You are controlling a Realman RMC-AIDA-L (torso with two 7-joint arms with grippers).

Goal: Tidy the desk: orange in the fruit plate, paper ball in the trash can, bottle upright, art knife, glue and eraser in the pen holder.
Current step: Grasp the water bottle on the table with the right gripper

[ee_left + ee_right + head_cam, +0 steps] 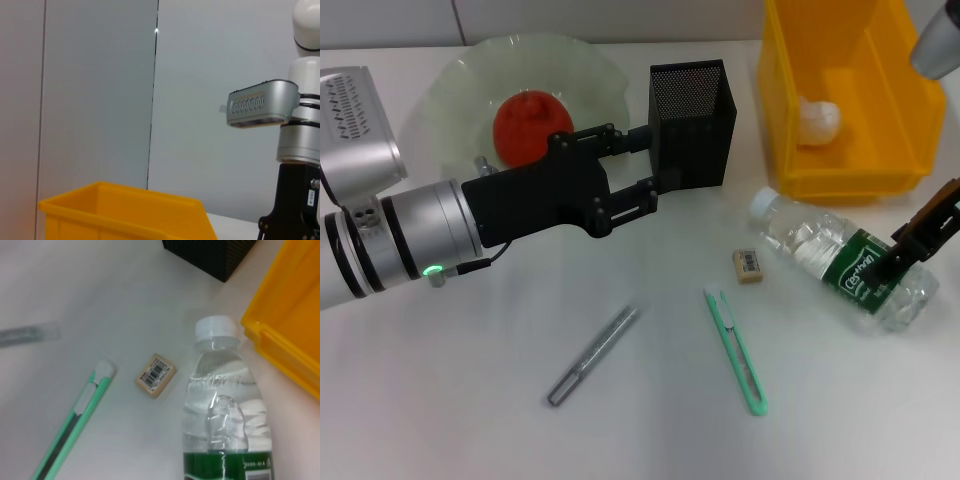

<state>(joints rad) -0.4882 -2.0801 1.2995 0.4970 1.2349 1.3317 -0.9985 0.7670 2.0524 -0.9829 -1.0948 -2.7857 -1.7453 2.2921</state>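
Your right gripper (pixel 918 243) sits at the lying bottle (pixel 840 258), grip hidden, I cannot tell; left gripper (pixel 638 165) fingers spread beside the pen holder (pixel 692 122); the right wrist view shows the eraser (pixel 155 375) barcode.

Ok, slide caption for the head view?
Orange in fruit plate, paper ball binned; right gripper at the lying bottle.

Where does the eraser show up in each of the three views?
Head view: eraser lies on the desk, between the art knife and the bottle.
Left wrist view: not in it.
Right wrist view: mid-frame, beside the bottle.
Shared landmark: the trash can, seen in all three.
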